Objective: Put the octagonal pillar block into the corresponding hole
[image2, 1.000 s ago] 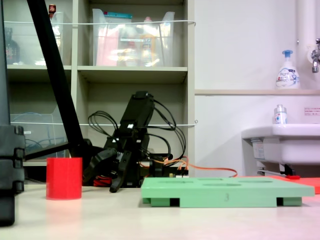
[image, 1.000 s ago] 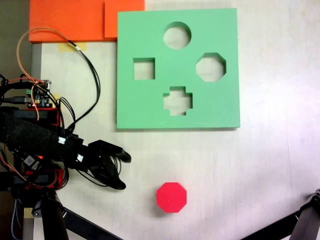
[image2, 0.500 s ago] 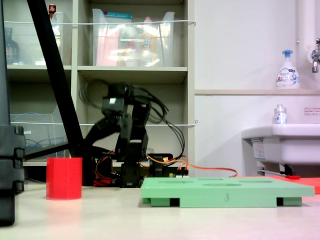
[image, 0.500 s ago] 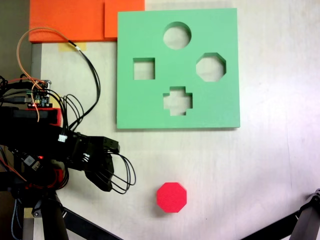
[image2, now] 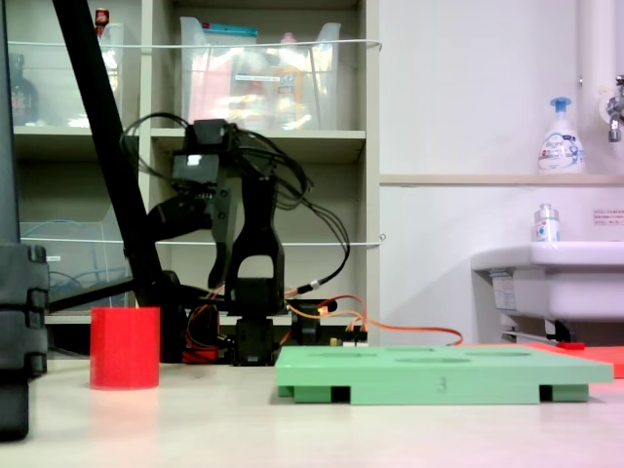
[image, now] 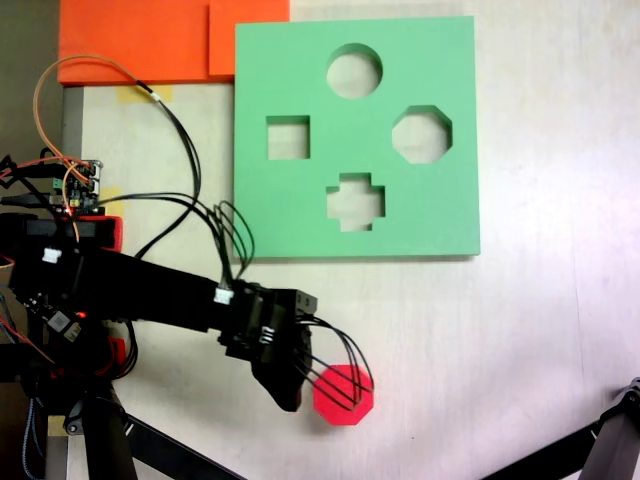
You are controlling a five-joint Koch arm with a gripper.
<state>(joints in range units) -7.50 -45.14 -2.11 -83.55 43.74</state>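
The end effector (image: pixel 300 385), its opening untellable, has been swung beside the block (image: pixel 350 398); a grasp seems imminent.

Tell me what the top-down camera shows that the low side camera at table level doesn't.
A fixed view from above shows the cutout shapes in the green foam board: round, square, cross and the octagonal hole, plus the block's eight-sided top. The low fixed view shows heights: the arm raised above the red octagonal block, shelves and a sink behind. Both fixed views show the block, board and arm.
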